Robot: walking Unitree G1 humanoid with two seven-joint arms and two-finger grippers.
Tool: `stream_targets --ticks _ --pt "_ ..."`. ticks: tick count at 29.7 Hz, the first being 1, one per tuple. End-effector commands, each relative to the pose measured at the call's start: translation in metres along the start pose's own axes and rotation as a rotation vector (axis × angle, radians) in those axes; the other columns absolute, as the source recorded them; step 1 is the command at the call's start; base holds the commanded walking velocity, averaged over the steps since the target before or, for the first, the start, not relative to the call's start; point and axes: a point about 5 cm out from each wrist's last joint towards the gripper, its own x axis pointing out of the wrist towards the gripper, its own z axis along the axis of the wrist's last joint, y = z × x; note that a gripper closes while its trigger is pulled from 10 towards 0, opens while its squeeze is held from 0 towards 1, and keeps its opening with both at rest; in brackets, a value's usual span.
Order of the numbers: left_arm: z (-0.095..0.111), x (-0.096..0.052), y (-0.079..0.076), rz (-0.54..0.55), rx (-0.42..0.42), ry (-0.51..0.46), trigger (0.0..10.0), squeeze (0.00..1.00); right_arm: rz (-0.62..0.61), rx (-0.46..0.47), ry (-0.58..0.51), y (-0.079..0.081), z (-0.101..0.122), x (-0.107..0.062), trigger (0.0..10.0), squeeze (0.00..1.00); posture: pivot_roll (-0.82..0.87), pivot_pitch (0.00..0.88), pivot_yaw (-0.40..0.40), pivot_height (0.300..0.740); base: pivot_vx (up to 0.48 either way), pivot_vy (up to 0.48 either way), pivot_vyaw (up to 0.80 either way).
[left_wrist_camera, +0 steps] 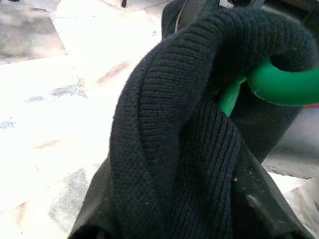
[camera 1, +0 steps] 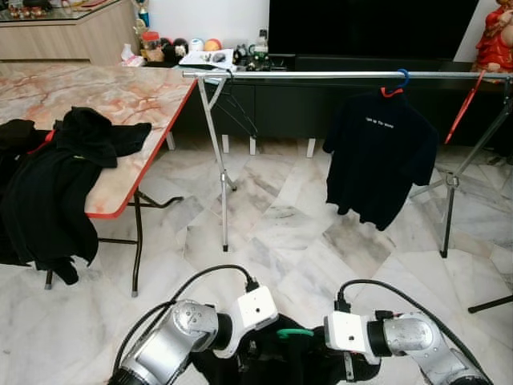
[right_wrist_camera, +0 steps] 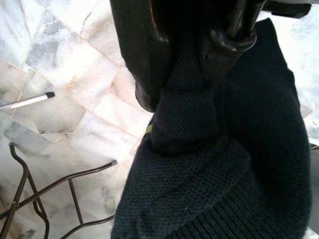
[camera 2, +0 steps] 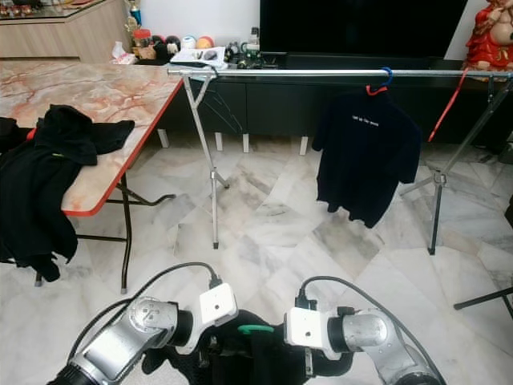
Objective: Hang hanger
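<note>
A green hanger carrying a black knit garment is held low in front of me, above the marble floor. My left gripper and right gripper meet at it from either side. The left wrist view has the knit fabric bunched tight between that gripper's fingers beside the green hook. My right gripper is shut on a fold of the garment. The silver clothes rail runs across the room ahead, well beyond my grippers.
A black T-shirt hangs on the rail from a blue-and-red hanger; a red hanger sits further right. Rack legs stand on the floor. On my left is a marble-topped folding table with black clothes.
</note>
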Motion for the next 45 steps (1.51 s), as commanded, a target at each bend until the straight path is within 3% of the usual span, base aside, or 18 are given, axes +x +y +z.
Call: stream_targets --ticks 1,17,18,19,20,21,22,23,24,35,45 --pt "0.001 -0.001 0.002 0.001 -0.002 -0.008 0.0 0.00 -0.031 -0.027 -0.037 -0.010 0.010 0.000 0.0 0.00 0.08 0.067 0.016 0.740 0.000 0.000 0.00" --pt "0.002 0.002 0.000 -0.011 0.001 -0.017 0.0 0.00 -0.036 -0.023 -0.029 -0.011 0.010 -0.001 0.0 0.00 0.08 0.069 0.016 0.740 0.000 0.000 0.00" --pt "0.003 0.002 -0.001 -0.013 0.001 -0.018 0.0 0.00 -0.045 -0.020 -0.030 -0.011 0.010 -0.001 2.1 0.00 0.08 0.068 0.015 0.740 0.000 0.000 0.00" --pt "0.003 0.002 -0.001 -0.013 0.001 -0.018 0.0 0.00 -0.045 -0.020 -0.030 -0.011 0.010 -0.001 2.1 0.00 0.08 0.068 0.015 0.740 0.000 0.000 0.00" --pt "0.003 0.002 -0.001 -0.015 0.002 -0.017 0.0 0.00 -0.048 -0.017 -0.028 -0.012 0.009 -0.001 7.6 0.00 0.08 0.069 0.015 0.740 0.000 0.000 0.00" --pt "0.003 0.003 -0.001 -0.017 0.003 -0.017 0.0 0.00 -0.049 -0.016 -0.027 -0.011 0.009 0.000 10.0 0.00 0.08 0.069 0.015 0.740 0.000 0.000 0.00" --pt "0.003 0.003 -0.002 -0.018 0.003 -0.016 0.0 0.00 -0.044 -0.009 -0.024 -0.011 0.008 0.000 10.0 0.01 0.08 0.069 0.015 0.740 0.000 0.000 0.00" --pt "0.003 0.003 -0.002 -0.018 0.004 -0.015 0.0 0.00 -0.037 -0.007 -0.026 -0.010 0.008 0.001 10.0 0.60 0.08 0.069 0.014 0.740 0.000 0.000 0.00" --pt "0.002 0.003 -0.002 -0.019 0.006 -0.013 0.0 0.00 -0.032 0.009 -0.031 -0.010 0.009 0.002 10.0 1.00 0.08 0.069 0.014 0.740 0.000 0.000 0.00" --pt "-0.011 0.003 0.002 0.022 0.017 0.049 0.0 0.00 0.018 0.019 -0.018 -0.006 0.007 0.001 10.0 1.00 0.08 0.070 0.013 0.740 0.000 0.000 0.00" --pt "-0.025 0.003 0.012 0.150 -0.032 0.054 0.0 0.00 0.036 0.025 -0.002 -0.003 0.004 -0.001 10.0 1.00 0.08 0.066 0.013 0.740 0.000 0.000 0.00"
